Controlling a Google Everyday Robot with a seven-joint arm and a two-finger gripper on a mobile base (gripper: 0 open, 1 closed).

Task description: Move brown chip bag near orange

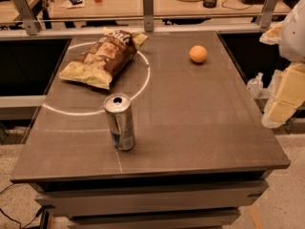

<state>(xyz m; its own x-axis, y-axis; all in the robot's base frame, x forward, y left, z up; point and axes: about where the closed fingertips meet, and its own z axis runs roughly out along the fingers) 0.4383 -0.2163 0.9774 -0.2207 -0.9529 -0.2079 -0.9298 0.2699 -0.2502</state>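
The brown chip bag [101,57] lies flat at the back left of the table, dark brown in the middle with pale yellow ends. The orange [198,54] sits at the back right of the table, well apart from the bag. My gripper [282,101] hangs at the right edge of the view, off the table's right side and level with its middle. It is far from the bag and touches nothing that I can see.
A silver-and-blue drink can [119,121] stands upright at the front middle of the grey table [200,128]. A white circle is marked on the table's left half. A railing and a cluttered desk [143,4] run behind the table.
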